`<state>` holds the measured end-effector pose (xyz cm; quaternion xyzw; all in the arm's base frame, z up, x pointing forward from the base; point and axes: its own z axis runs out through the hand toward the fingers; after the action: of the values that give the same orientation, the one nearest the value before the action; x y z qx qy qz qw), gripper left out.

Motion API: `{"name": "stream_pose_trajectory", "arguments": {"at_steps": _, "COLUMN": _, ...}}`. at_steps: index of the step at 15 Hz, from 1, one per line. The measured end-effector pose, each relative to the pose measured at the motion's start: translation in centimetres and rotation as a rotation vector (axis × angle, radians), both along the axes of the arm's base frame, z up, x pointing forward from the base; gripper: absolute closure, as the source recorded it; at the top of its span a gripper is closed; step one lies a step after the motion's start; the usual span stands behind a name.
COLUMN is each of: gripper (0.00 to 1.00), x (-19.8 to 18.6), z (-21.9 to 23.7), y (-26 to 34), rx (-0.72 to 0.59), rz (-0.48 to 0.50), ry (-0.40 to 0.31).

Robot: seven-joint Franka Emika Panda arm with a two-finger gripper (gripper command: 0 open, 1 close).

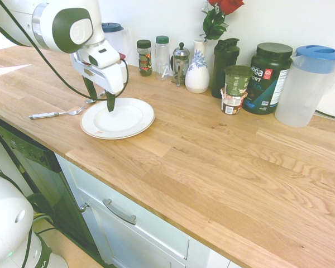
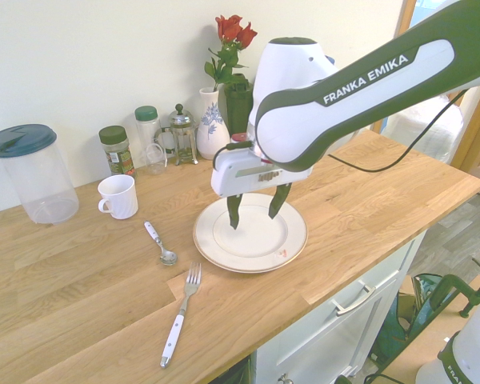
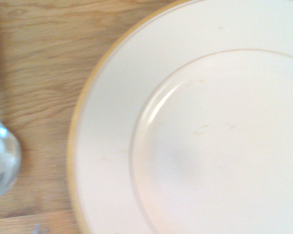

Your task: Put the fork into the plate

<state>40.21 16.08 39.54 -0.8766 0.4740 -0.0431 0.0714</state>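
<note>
Glossy white round plate under the gripper — fingers wide, empty; slim fork on oak.

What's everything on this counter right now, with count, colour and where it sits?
fork: 1, silver with a white handle, on the counter near the front edge, apart from the plate
plate: 1, white, on the counter below the gripper
spoon: 1, silver, between mug and plate
mug: 1, white, behind the spoon
pitchers: 2, clear with blue lids, at the wall
tub: 1, dark, next to one pitcher
small pots: 2, stacked, before the tub
shaker: 1, dark green, by the vase
vase: 1, white and blue, holding red roses
coffee press: 1, glass, at the wall
jars: 2, green lids, at the wall
gripper: 1, dark fingers open, empty, over the plate
</note>
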Motion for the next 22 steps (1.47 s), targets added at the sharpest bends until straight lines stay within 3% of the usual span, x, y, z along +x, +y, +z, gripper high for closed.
{"name": "stream_pose_trajectory", "arguments": {"at_steps": 4, "gripper": 0.0, "x": -1.2, "z": 0.7, "y": 7.4, "rx": 0.05, "rz": -0.037, "ry": 0.016}}
{"name": "stream_pose_trajectory", "arguments": {"at_steps": 9, "gripper": 0.0, "x": -3.1, "z": -0.5, "y": 13.7, "rx": 0.034, "rz": -0.027, "ry": 0.109}}
{"name": "stream_pose_trajectory", "arguments": {"at_steps": 16, "gripper": 0.0, "x": -5.2, "z": -3.2, "y": 17.9, "rx": 0.004, "rz": -0.036, "ry": 0.189}}
{"name": "stream_pose_trajectory", "arguments": {"at_steps": 21, "gripper": 0.0, "x": -5.2, "z": -5.1, "y": 18.3, "rx": -0.014, "rz": -0.035, "ry": 0.208}}
{"name": "stream_pose_trajectory", "arguments": {"at_steps": 22, "gripper": 1.0, "x": -5.1, "z": -5.7, "y": 18.4, "rx": -0.016, "rz": -0.037, "ry": 0.211}}
